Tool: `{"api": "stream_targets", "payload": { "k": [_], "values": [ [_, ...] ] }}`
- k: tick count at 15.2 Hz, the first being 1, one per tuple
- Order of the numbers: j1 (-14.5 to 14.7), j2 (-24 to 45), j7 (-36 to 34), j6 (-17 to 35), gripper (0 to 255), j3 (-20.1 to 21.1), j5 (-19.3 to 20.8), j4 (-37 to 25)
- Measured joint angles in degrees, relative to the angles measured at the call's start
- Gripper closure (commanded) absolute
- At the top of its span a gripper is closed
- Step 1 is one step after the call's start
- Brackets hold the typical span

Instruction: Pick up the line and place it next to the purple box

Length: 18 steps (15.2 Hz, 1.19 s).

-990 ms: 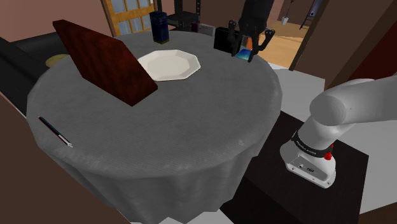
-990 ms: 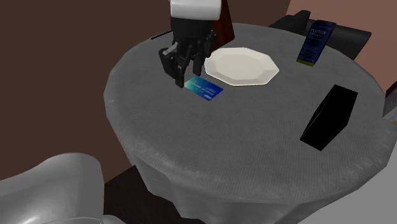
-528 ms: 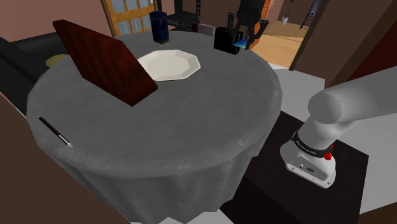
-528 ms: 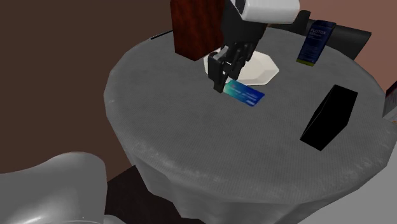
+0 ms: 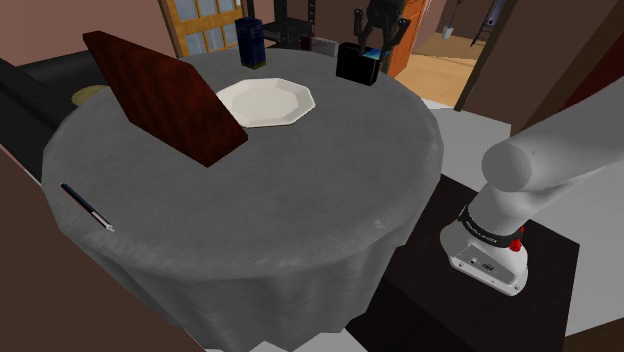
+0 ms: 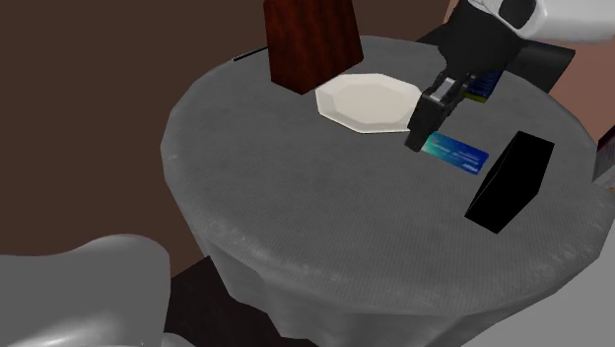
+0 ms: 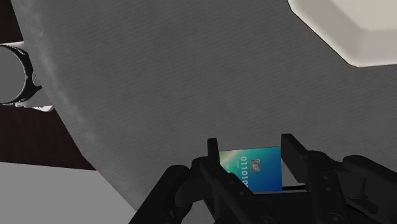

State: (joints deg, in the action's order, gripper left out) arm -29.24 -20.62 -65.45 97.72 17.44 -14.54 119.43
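Blue-green card (image 7: 251, 168) is clamped in the end effector (image 7: 250, 153), up off the table (image 6: 296, 197) near the black box (image 6: 511, 180), so picking up looks done and setting down is left.

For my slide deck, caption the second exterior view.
Black gripper holds a blue-green card over the grey table, between white plate and black box.

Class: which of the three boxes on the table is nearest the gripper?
The plain black box, beside the gripper; the dark red box and dark blue box stand farther.
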Motion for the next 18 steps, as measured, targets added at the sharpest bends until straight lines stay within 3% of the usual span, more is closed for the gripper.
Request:
{"api": "stream_targets", "payload": {
  "k": [8,18],
  "values": [
    [-3.4,14.8,4.1,-0.8,255,-2.6,4.8,-14.3],
    [-4.8,37.2,6.6,-7.8,255,-4.5,10.2,-42.8]
  ]
}}
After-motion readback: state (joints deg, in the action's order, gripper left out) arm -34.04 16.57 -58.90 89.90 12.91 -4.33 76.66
